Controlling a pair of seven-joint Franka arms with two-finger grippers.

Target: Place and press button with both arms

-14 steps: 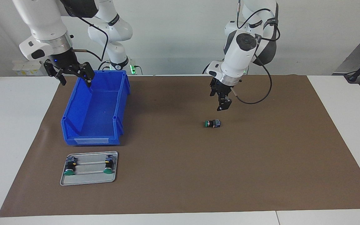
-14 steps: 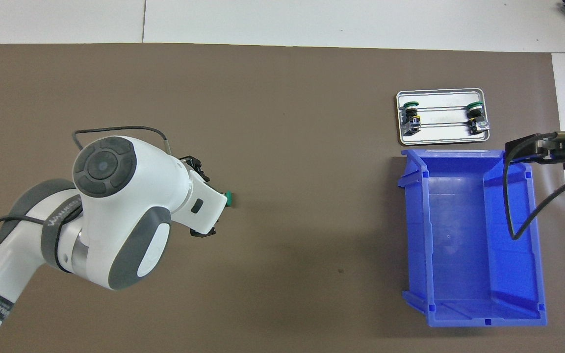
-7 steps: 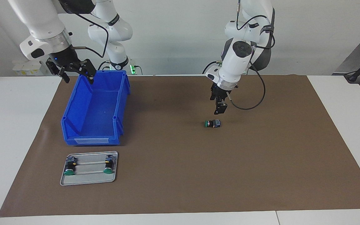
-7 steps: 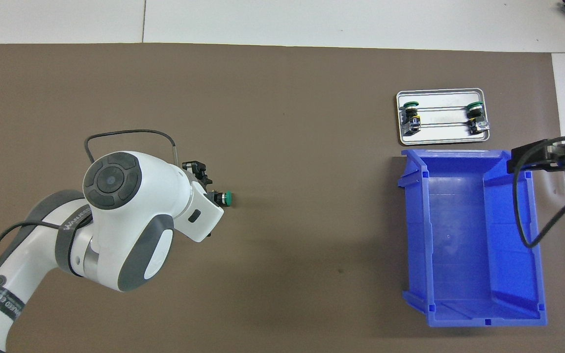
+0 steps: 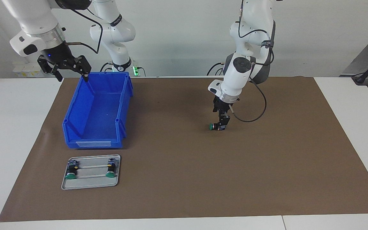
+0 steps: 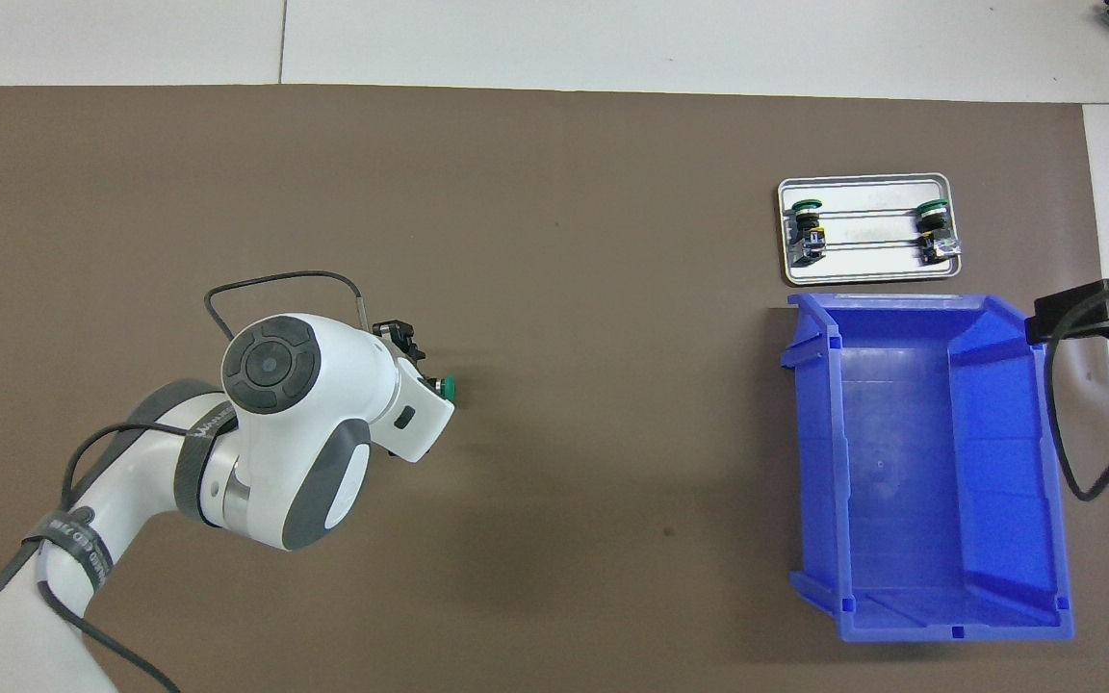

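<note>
Right gripper [image 5: 70, 71] up over the bin [image 5: 97, 111] edge nearest the tray, fingers spread, nothing in them. Left gripper [image 5: 221, 123] down at the button [image 5: 215, 126] — fingers apart just above it, not clamped. Button lies on its side on the mat [image 5: 203, 179], well apart from the bin toward the left arm's end — tray [image 5: 89, 185] just beside the bin, farther out.

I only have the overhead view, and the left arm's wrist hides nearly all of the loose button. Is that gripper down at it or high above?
Observer: Down at it. In the facing view the left gripper is low, its tips just above the button.
Operator: Is the button lifted?
Observer: No, it lies on its side on the mat, and the jaws are open.
Operator: And the right gripper? I see only its edge.
Observer: The right gripper hangs above the bin, over a corner nearest the tray, with its jaws open and empty.
</note>
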